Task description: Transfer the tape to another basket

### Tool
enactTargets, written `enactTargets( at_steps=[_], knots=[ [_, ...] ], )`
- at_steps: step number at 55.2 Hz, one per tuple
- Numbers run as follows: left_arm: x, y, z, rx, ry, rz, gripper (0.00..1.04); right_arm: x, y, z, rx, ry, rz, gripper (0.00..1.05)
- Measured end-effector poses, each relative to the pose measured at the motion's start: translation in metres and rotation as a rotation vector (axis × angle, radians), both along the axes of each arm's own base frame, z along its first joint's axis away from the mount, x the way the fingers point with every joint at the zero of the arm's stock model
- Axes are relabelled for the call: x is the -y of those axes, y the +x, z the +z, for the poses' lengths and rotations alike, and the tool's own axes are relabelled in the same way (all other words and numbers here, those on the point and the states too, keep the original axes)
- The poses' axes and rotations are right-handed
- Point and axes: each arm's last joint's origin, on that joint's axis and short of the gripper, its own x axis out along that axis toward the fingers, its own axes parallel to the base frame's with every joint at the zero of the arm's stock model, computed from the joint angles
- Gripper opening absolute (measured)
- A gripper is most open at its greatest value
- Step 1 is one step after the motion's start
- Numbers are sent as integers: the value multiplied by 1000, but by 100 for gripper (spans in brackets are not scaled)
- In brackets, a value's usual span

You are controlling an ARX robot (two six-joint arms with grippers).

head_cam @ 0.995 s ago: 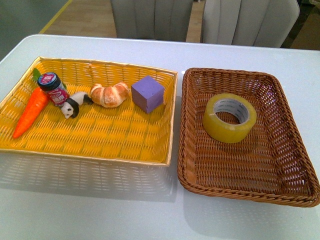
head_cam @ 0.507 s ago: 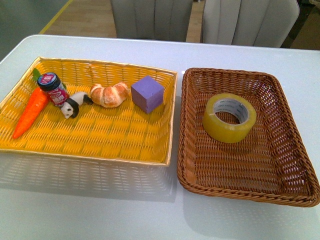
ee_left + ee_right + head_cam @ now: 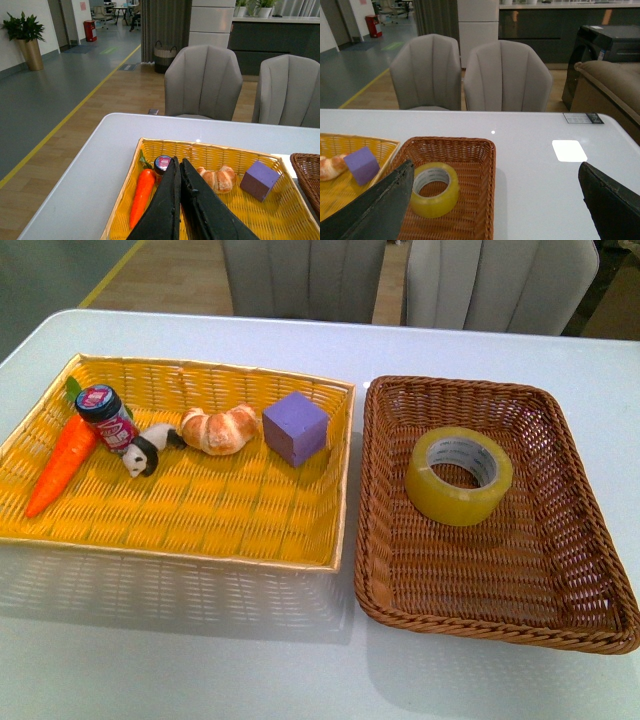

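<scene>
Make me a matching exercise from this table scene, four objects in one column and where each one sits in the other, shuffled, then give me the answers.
Objects:
1. tape
2. carrot
3. purple cube
4. croissant

Places:
A. yellow basket, far left side
B. brown basket
C. yellow basket, nearest the brown basket
D. yellow basket, between the panda figure and the purple cube

Pairs: 1-B, 2-A, 3-C, 4-D
</scene>
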Motion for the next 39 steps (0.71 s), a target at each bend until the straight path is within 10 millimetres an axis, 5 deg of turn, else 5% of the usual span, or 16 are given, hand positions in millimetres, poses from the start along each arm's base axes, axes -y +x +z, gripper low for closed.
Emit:
enactTargets(
  at_steps=[39],
  knots=[
    [0,-17,-4,-17,0,0,2,0,0,0,0,0,0,96]
  ],
)
